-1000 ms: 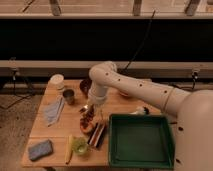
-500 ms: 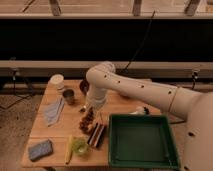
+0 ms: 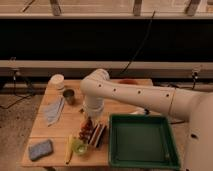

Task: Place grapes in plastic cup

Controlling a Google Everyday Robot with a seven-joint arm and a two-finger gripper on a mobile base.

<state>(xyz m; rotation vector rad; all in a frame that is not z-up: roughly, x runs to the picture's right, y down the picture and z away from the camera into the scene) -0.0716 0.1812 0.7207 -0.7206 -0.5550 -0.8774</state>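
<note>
My gripper (image 3: 89, 121) points straight down over the front middle of the wooden table (image 3: 120, 107), at the end of the white arm that reaches in from the right. It is shut on the grapes (image 3: 88, 125), a small dark red bunch that hangs under the wrist. The plastic cup (image 3: 79, 146), short and light green, stands near the table's front edge, just below and slightly left of the grapes. The wrist hides the fingers themselves.
A green tray (image 3: 172, 150) fills the front right. A dark flat object (image 3: 99, 136) and a reddish item (image 3: 83, 134) lie beside the cup, and a yellow stick (image 3: 68, 151) lies to its left. A blue sponge (image 3: 40, 149), grey cloth (image 3: 54, 111), dark metal cup (image 3: 69, 96) and white container (image 3: 57, 80) occupy the left side.
The arm has moved the gripper and the grapes toward the table's front, closer to the green cup. Nothing else on the table has moved.
</note>
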